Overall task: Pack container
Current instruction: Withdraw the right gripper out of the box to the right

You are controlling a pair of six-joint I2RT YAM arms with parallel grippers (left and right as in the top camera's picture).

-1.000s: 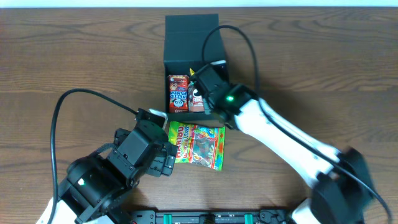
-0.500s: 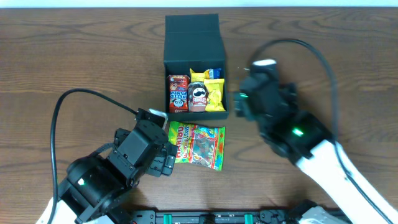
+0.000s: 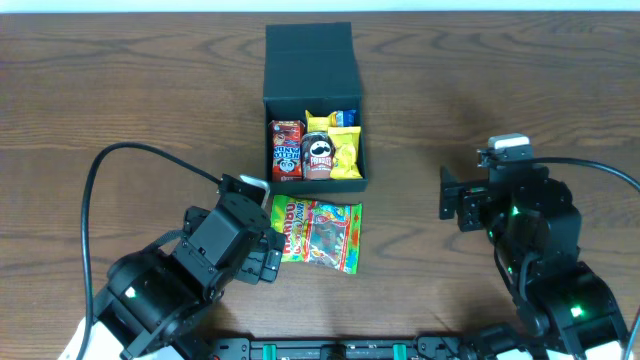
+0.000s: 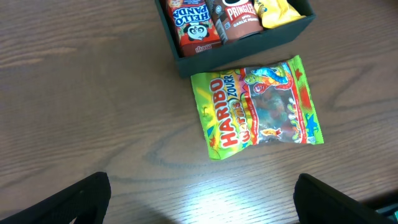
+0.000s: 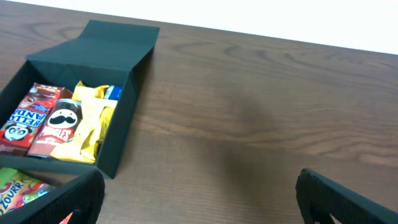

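Observation:
The container (image 3: 310,60), a dark square box, stands at the back middle with its flap lid folded open behind it. Inside are a red Hello Panda box (image 3: 286,149), a Pringles can (image 3: 318,155) and a yellow packet (image 3: 346,150). A Haribo bag (image 3: 318,233) lies flat on the table just in front of the container. My left gripper (image 3: 268,228) is open and empty, just left of the bag; the left wrist view shows the bag (image 4: 261,109) beyond it. My right gripper (image 3: 446,195) is open and empty, well right of the container (image 5: 121,140).
The wooden table (image 3: 520,90) stretches bare to the right and left of the box. Black cables loop from both arms. A dark rail (image 3: 340,350) runs along the front edge.
My right arm has pulled back from over the container to the right, and its gripper has opened, leaving the yellow packet in the box. The left arm has not moved.

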